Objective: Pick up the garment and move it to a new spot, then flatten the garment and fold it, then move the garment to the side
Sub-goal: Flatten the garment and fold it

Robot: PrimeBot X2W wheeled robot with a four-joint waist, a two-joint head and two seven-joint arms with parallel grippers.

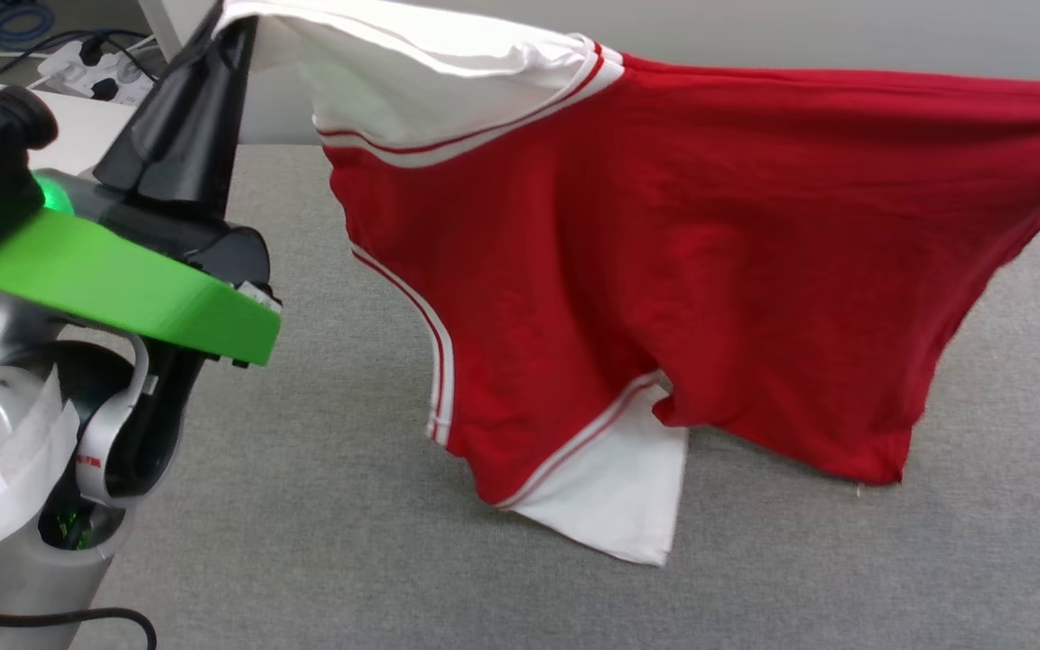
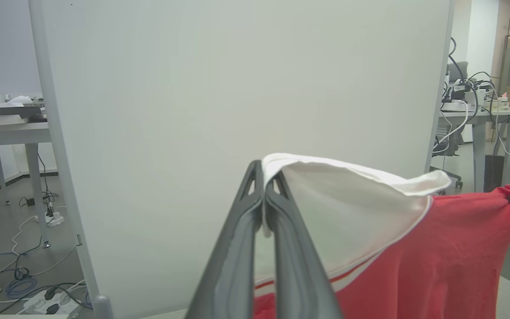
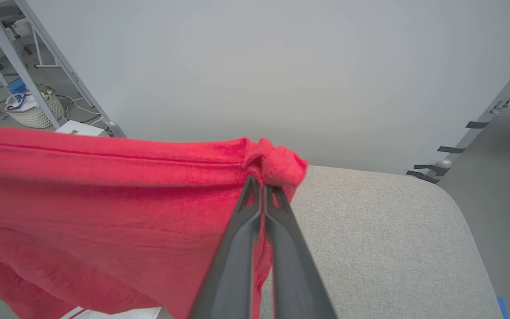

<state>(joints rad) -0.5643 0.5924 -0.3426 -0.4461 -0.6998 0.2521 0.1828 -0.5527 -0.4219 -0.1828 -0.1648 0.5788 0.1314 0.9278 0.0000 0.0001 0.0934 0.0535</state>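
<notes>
The garment, a red jersey with white sleeves and red-white striped trim, hangs stretched in the air above the grey padded table. Its lower white sleeve touches the table. My left gripper is shut on the edge of the upper white sleeve at the top left of the head view. In the left wrist view my left gripper pinches white cloth. My right gripper is shut on a bunched red corner of the garment. No lettering shows on the side facing me.
A pale partition wall stands close behind the table. The table's rounded far corner is at the right. Cables and a power strip lie on the floor at the left, near desks. A white basket stands beyond the partition.
</notes>
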